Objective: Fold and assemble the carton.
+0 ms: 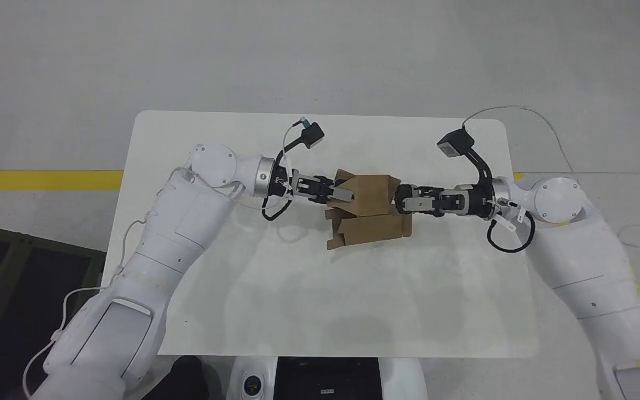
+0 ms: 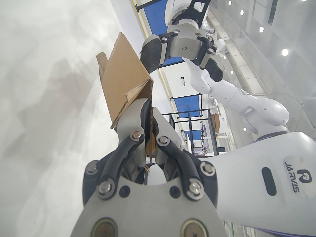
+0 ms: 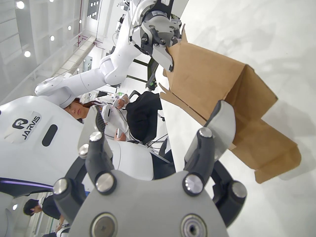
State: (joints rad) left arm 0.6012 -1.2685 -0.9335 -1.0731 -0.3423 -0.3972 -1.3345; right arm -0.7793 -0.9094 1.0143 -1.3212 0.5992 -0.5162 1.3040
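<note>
A brown cardboard carton (image 1: 372,205), partly opened with loose flaps, is held up above the middle of the white table (image 1: 200,150). My left gripper (image 1: 328,190) is at its left end. In the left wrist view that gripper (image 2: 147,107) is shut on the edge of a carton (image 2: 123,80) flap. My right gripper (image 1: 400,197) is at the carton's right end, open. In the right wrist view one of its fingers (image 3: 222,117) lies against the carton (image 3: 205,80) wall, while the other stands clear. The right gripper (image 2: 181,67) also hangs open beyond the carton in the left wrist view.
The table's front half and both its sides are bare white surface. A yellow floor line (image 1: 60,180) runs past the table's left edge. A thin cable (image 1: 545,125) trails off the back right corner.
</note>
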